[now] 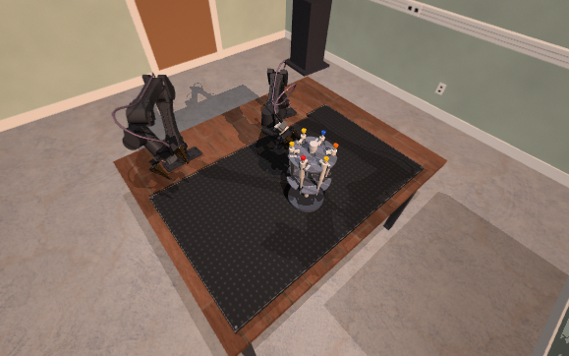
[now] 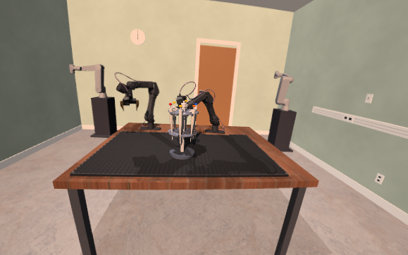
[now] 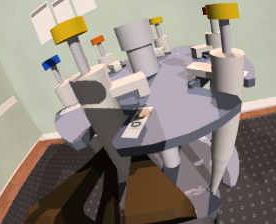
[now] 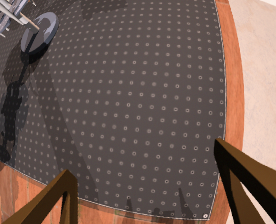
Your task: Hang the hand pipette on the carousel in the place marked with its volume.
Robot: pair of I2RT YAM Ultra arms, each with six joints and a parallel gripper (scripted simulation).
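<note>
The left end effector (image 1: 291, 134) (image 2: 187, 138) (image 3: 125, 146) is narrowed around a white, yellow-buttoned pipette (image 1: 303, 138) (image 2: 186, 101) (image 3: 96, 100). Keep it steady, easing the hook (image 3: 130, 85) above the fingers behind the grey round carousel's (image 1: 306, 203) (image 2: 182, 153) (image 3: 189, 115) rail.

You will note the tabletop (image 1: 222, 141) (image 2: 185, 183) in reddish-brown wood grain, its border showing along the edges. Inside those edges you have a black mat (image 1: 224, 236) (image 2: 118, 155) (image 3: 266, 150) (image 4: 139, 100) with a regular pattern of pale dots. Your carousel (image 1: 307, 199) (image 2: 182, 153) (image 3: 189, 115) is blue-grey. The hanging pipettes (image 1: 303, 177) (image 2: 170, 121) (image 3: 226, 125) are off-white; you can record push buttons (image 1: 303, 158) (image 2: 170, 104) (image 3: 221, 11) in yellow, red, orange and blue. A white label (image 3: 137, 122) bears black print. Your left gripper's fingers are brown.
</note>
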